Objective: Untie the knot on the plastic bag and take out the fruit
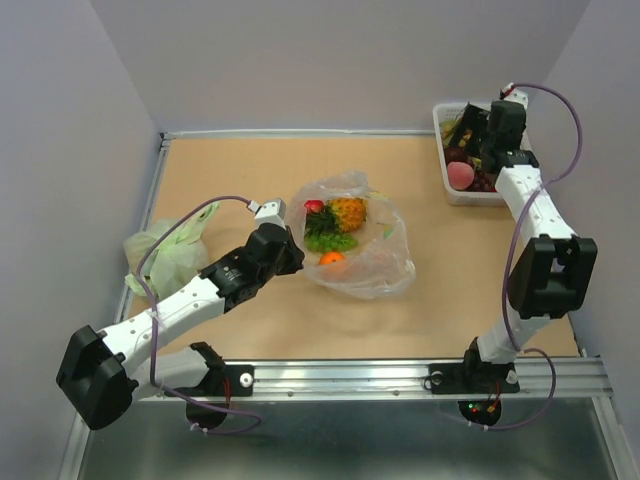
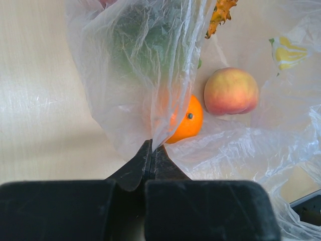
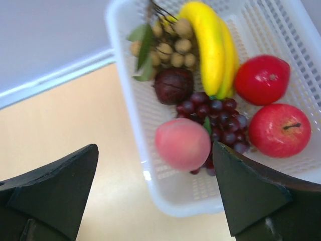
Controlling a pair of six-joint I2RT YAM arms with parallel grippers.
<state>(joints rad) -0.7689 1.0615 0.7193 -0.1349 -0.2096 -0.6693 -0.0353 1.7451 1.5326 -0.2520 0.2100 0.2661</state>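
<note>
Lying in the middle of the bench (image 1: pixel 470 290) in the overhead view, the plastic bag (image 1: pixel 375 262) holds a pineapple (image 1: pixel 348 212) and an orange (image 1: pixel 332 258). The left tool (image 1: pixel 292 250) meets its left edge, and the right tool (image 1: pixel 492 135) hovers over a white basket (image 1: pixel 465 196) far right.

Left wrist view: jaws pinched shut on a fold of film, a peach (image 2: pixel 230 91) beyond. A hard pull could tear the thin film or drag the bag.

Right wrist view: jaws wide, empty.

No view lets me make out the knot.

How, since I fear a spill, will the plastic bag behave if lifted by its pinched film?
Likely floppy: the plastic bag drapes in thin crinkles from the shut left gripper. Probably the round orange and peach would roll inside as it sags.
</note>
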